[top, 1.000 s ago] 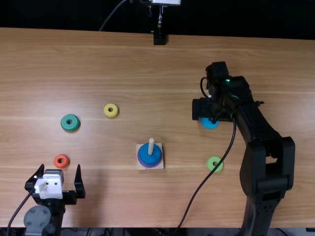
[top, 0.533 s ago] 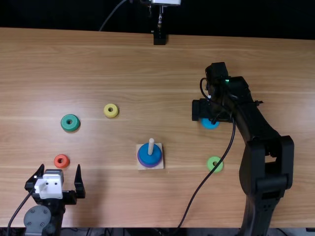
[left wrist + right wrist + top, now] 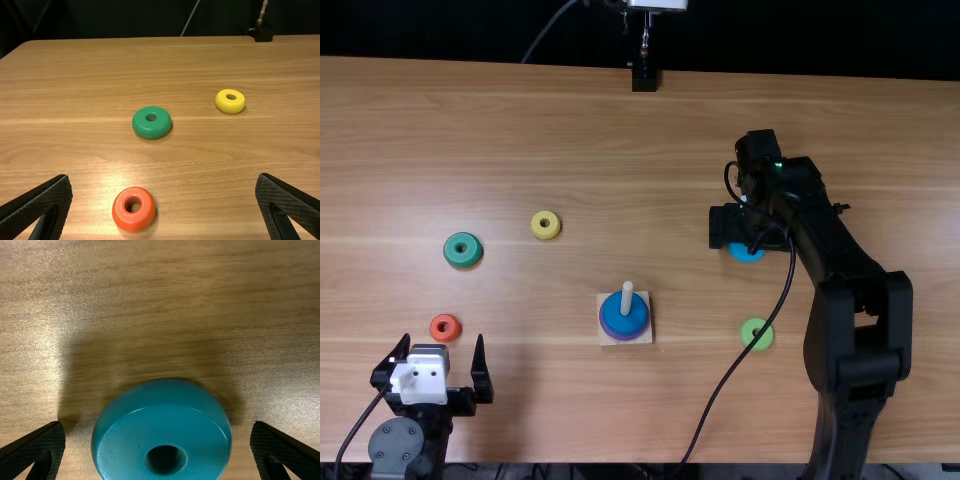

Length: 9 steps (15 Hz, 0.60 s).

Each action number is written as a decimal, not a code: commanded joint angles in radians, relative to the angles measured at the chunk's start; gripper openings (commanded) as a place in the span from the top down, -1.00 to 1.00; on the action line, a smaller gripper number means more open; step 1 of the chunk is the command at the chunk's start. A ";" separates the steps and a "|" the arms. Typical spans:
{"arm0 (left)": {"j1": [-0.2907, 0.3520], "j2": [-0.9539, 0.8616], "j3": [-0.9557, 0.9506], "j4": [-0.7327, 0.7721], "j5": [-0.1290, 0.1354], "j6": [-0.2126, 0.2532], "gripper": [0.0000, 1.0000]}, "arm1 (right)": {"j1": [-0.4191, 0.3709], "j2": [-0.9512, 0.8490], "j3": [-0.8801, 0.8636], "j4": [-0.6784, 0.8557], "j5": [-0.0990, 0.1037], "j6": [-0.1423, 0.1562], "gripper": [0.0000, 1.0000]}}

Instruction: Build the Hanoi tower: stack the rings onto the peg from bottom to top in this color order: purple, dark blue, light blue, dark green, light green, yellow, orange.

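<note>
Black right gripper [image 3: 157, 425] gapes over the round, plastic-looking light blue ring [image 3: 125, 450]; centre it, lower straight, squeeze evenly.

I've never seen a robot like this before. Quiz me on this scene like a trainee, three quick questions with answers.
1. Fill in: on the peg, the dark blue ring rests directly on the ____ ring.
2. Seen from its own camera, which ring shows between the right tool's open fingers? A) yellow; B) light blue; C) orange.
3. True or false: the dark green ring is already on the peg.
Key: 1. purple; 2. B; 3. false.
</note>
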 commanded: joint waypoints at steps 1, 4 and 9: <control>0.006 -0.012 -0.105 -0.077 -0.006 0.001 -1.00 | -0.006 0.023 0.012 0.000 0.012 -0.002 -1.00; 0.006 -0.012 -0.105 -0.079 -0.006 0.001 -1.00 | -0.006 0.023 0.019 -0.002 0.014 -0.007 0.13; 0.006 -0.012 -0.105 -0.077 -0.006 0.001 -1.00 | -0.004 0.020 0.022 -0.013 0.010 -0.015 0.88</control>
